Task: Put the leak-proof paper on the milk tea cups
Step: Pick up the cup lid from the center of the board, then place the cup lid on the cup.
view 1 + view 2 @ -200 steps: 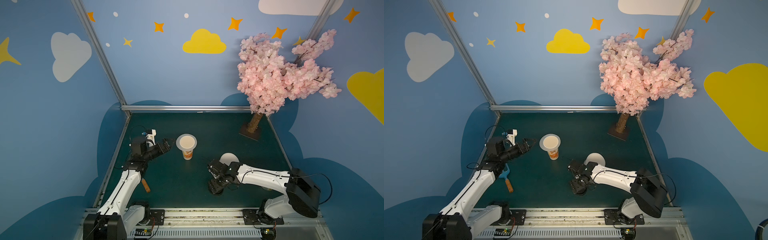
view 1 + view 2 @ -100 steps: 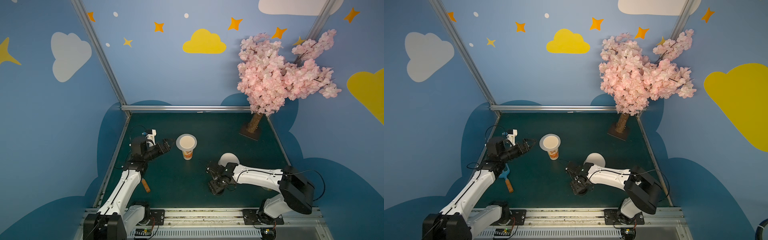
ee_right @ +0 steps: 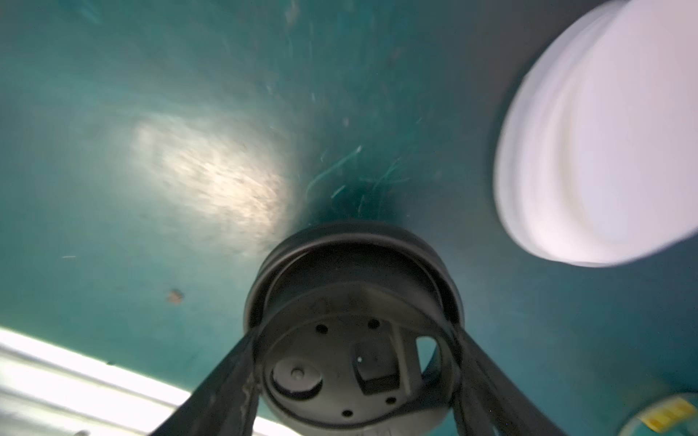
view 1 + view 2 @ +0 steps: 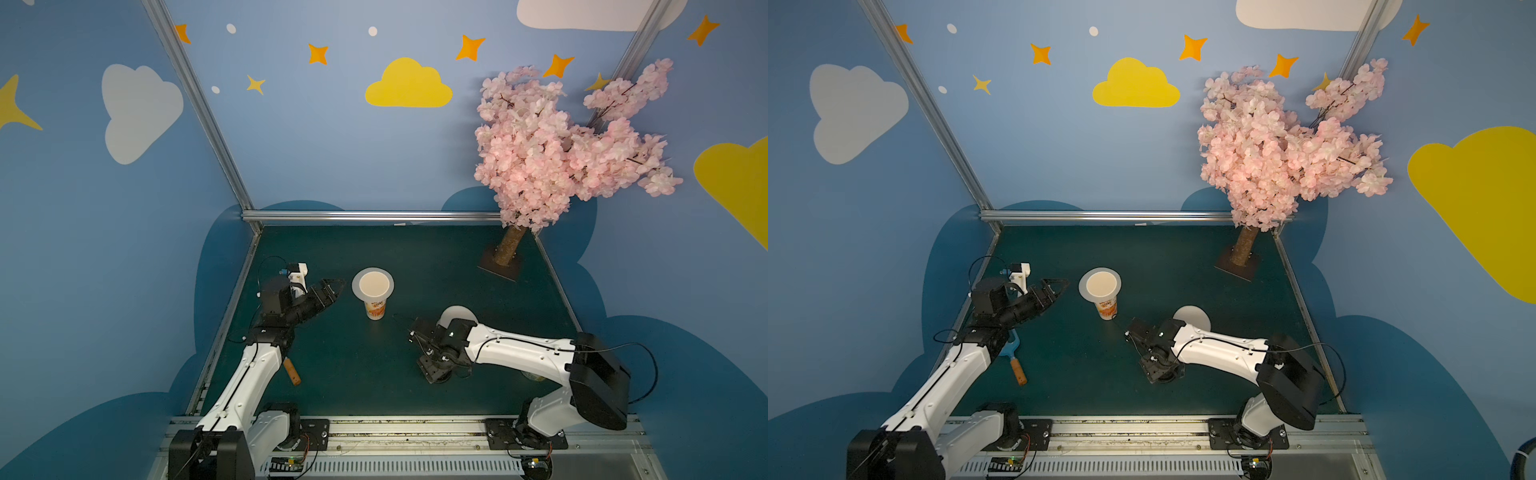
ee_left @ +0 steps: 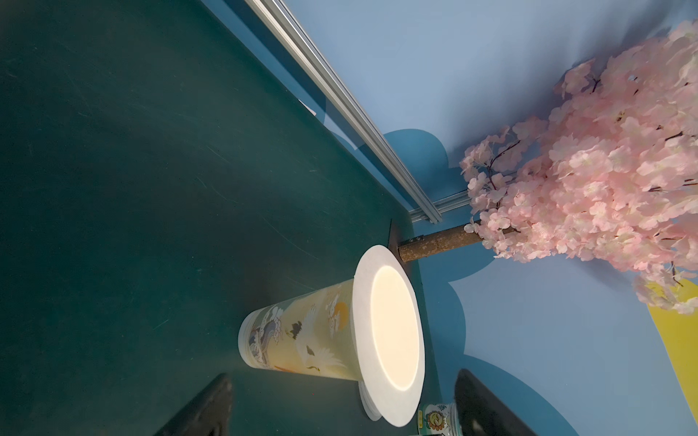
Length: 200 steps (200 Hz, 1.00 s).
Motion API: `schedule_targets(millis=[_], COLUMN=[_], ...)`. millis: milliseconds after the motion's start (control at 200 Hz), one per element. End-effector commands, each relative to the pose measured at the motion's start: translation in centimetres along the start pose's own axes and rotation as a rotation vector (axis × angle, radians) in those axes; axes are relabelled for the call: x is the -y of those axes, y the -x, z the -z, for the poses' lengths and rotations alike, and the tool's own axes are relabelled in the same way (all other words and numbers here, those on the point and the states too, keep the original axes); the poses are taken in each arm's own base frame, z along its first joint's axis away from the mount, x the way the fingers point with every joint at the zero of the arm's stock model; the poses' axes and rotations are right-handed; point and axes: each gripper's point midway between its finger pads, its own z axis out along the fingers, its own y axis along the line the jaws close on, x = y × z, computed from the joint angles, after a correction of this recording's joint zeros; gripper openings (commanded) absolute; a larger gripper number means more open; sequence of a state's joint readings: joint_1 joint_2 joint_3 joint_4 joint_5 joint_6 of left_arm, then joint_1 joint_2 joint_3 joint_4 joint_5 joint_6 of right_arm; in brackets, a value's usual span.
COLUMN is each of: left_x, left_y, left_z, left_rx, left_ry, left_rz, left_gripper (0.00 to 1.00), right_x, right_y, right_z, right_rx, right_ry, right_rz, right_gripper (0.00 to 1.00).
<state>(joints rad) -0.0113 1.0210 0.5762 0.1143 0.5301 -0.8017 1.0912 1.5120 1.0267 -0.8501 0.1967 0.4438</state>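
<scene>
The milk tea cup (image 4: 375, 309) (image 4: 1108, 308) stands upright mid-table, white with orange print. A round whitish leak-proof paper (image 4: 357, 286) (image 5: 389, 332) lies flat across its mouth, wider than the rim, and the cream inside shows through. My left gripper (image 4: 338, 286) (image 5: 342, 377) hovers open just left of the cup, level with its top, and touches nothing. My right gripper (image 4: 432, 370) (image 3: 353, 377) points down at the table to the cup's right. It is shut on a black round lid (image 3: 351, 339).
A stack of white round sheets (image 4: 455, 312) (image 3: 604, 132) lies behind the right wrist. A green-and-white can (image 3: 661, 415) stands beside it. A blue scraper with a wooden handle (image 4: 1017, 370) lies under the left arm. The pink blossom tree (image 4: 505, 249) stands at the back right.
The right arm has slid a little to the left and its jaws have drawn in around the black lid. The left arm has barely moved.
</scene>
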Motion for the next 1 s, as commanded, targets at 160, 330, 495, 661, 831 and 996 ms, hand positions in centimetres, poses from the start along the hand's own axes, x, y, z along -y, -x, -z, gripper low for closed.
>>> schedule_targets(millis=[160, 330, 495, 661, 831, 996], left_x=[1.5, 1.7, 1.6, 1.6, 1.9, 1.8], left_y=[0.6, 0.7, 0.7, 0.6, 0.3, 0.1], left_z=[-1.1, -2.0, -2.3, -2.8, -3.4, -3.7], left_rx=[-0.015, -0.048, -0.055, -0.084, -0.132, -0.147], left_ry=[-0.134, -0.173, -0.175, -0.189, -0.211, -0.215], left_rz=[0.034, 0.054, 0.055, 0.066, 0.066, 0.068], left_gripper=[0.84, 0.67, 0.61, 0.59, 0.56, 0.56], right_x=[0.8, -1.8, -3.3, -4.0, -4.3, -3.9], right_y=[10.5, 17.1, 20.9, 23.6, 24.9, 25.2], right_z=[13.0, 17.4, 16.5, 14.9, 13.4, 12.4], right_rx=[0.348, 0.554, 0.518, 0.468, 0.434, 0.403], right_ry=[0.003, 0.100, 0.057, 0.044, 0.067, 0.089], right_rz=[-0.004, 0.050, 0.101, 0.131, 0.138, 0.127], right_gripper=[0.69, 0.69, 0.69, 0.69, 0.68, 0.69])
